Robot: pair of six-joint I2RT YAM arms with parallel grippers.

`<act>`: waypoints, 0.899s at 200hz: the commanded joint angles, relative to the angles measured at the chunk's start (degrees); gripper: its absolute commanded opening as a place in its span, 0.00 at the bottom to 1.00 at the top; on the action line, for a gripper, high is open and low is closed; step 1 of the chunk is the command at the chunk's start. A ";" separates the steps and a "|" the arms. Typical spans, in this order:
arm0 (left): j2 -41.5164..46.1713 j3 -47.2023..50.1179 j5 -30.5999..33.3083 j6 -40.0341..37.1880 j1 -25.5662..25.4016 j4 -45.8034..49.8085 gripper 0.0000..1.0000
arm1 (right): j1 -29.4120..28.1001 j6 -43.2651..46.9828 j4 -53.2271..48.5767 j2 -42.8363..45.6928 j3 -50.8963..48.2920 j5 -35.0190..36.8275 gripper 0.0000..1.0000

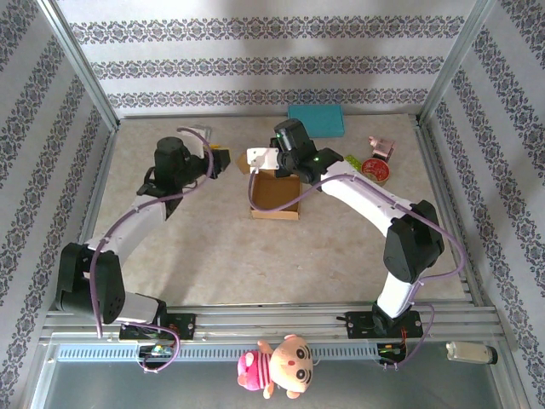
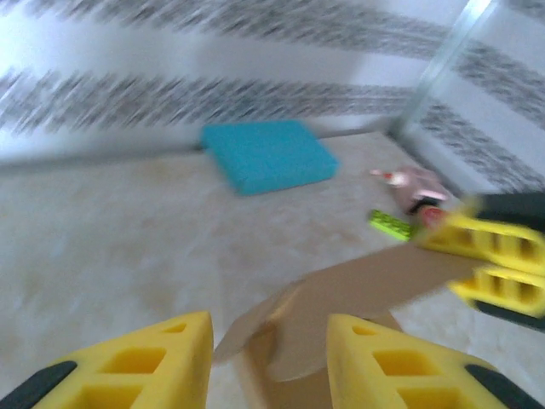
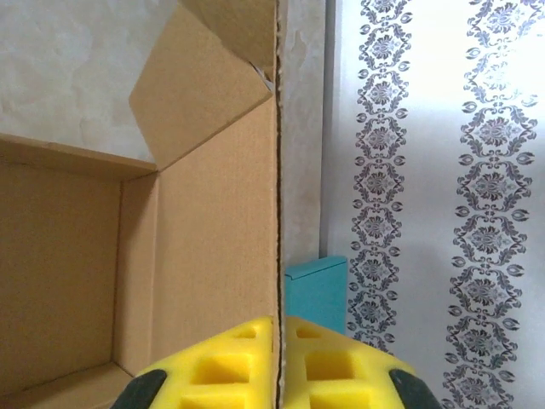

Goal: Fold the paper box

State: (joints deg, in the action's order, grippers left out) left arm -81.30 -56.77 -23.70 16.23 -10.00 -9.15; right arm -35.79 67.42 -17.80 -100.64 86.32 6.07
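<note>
The paper box (image 1: 274, 194) is brown cardboard, standing open-topped in the middle of the table. My right gripper (image 1: 267, 160) hangs over its far side. In the right wrist view the right gripper (image 3: 278, 325) is shut on the thin edge of an upright cardboard wall (image 3: 213, 230), with the box's inside to the left. My left gripper (image 1: 223, 160) is just left of the box's far corner. In the blurred left wrist view the left gripper (image 2: 268, 328) is open; a cardboard flap (image 2: 366, 285) lies beyond its fingers, pinched at the far end by the right gripper's yellow fingers (image 2: 498, 247).
A teal flat box (image 1: 316, 120) lies by the back wall, right behind the paper box. A green piece (image 1: 351, 160), a red round tin (image 1: 375, 169) and a pink toy (image 1: 381, 148) sit at the right. Metal frame posts and patterned walls enclose the table.
</note>
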 commanded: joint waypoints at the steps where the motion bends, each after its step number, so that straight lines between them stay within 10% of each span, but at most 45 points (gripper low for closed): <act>1: -5.21 -7.49 5.39 13.61 4.15 19.71 0.27 | -0.42 -0.14 2.90 2.95 -1.99 -1.40 0.06; 43: -15.34 -14.46 -13.23 17.87 4.25 19.00 0.17 | -1.72 2.79 6.38 4.88 -6.52 -3.33 0.08; 180: -24.65 -11.58 -18.55 16.97 -0.10 6.99 0.11 | -1.83 -2.91 6.93 2.89 -5.72 -5.28 0.18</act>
State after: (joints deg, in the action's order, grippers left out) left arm -106.69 -68.84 -40.34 33.04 -9.06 3.03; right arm -37.28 66.13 -12.10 -97.80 80.60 2.50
